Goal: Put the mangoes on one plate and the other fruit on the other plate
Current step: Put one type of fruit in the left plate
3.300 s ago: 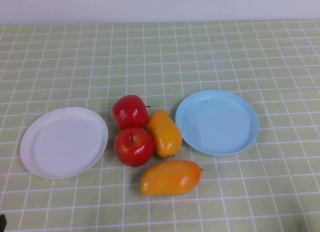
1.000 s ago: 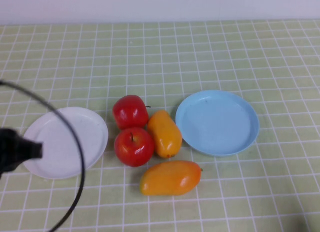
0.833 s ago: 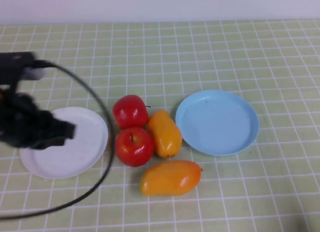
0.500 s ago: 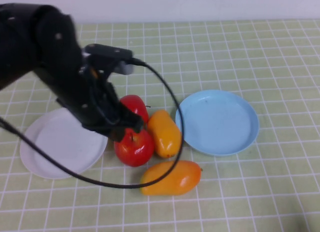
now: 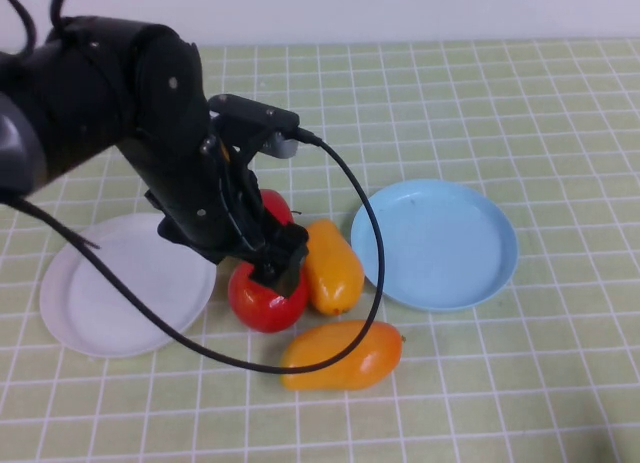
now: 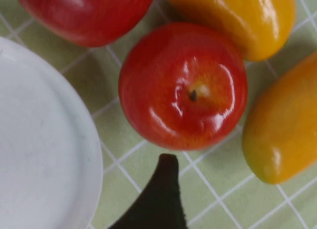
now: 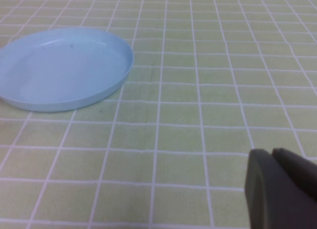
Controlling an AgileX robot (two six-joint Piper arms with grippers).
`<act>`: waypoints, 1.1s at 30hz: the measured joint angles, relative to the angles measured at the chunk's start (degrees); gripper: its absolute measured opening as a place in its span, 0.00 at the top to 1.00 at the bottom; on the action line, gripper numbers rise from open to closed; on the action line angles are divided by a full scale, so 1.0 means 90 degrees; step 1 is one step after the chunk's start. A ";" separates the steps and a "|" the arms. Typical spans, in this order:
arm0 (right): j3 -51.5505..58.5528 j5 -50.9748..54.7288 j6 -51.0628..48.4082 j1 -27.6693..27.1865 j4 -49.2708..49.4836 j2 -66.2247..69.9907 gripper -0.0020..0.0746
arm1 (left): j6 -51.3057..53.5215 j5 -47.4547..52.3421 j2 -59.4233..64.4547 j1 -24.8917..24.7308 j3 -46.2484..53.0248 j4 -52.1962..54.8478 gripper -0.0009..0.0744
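My left gripper point(image 5: 278, 268) hangs over the two red apples, open, with nothing held. The near apple point(image 5: 262, 301) point(image 6: 183, 85) sits just ahead of the one dark fingertip point(image 6: 166, 189) that shows in the left wrist view. The far apple point(image 5: 277, 207) point(image 6: 84, 14) is partly hidden by the arm. One mango point(image 5: 333, 268) point(image 6: 237, 16) lies beside the apples, the other mango point(image 5: 340, 355) point(image 6: 282, 130) in front. White plate point(image 5: 110, 293) point(image 6: 39, 140) lies left, light blue plate point(image 5: 435, 243) point(image 7: 64, 66) right; neither holds anything. My right gripper point(image 7: 285, 184) is shut, low over bare cloth right of the blue plate.
A green checked cloth point(image 5: 480, 103) covers the whole table. The left arm's black cable point(image 5: 372, 233) loops over the mangoes and the near side of the white plate. A pale wall runs along the far edge.
The left arm swung in from the left, crossed the white plate and now stands over the apples. Fruit and plates have not moved.
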 joint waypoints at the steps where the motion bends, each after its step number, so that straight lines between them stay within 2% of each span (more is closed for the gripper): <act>1: 0.0000 0.0000 0.0000 0.0000 0.0000 0.0000 0.99 | 0.0046 -0.0037 0.0055 0.0000 0.0000 0.0000 0.10; 26: 0.0000 0.0000 0.0000 0.0000 0.0000 0.0000 0.99 | 0.0328 -0.0887 0.1134 0.0000 -0.0062 0.0373 0.10; 33: 0.0000 0.0000 0.0000 0.0000 0.0000 0.0000 0.99 | 0.0352 -0.0931 0.1155 0.0000 -0.0062 0.0373 0.22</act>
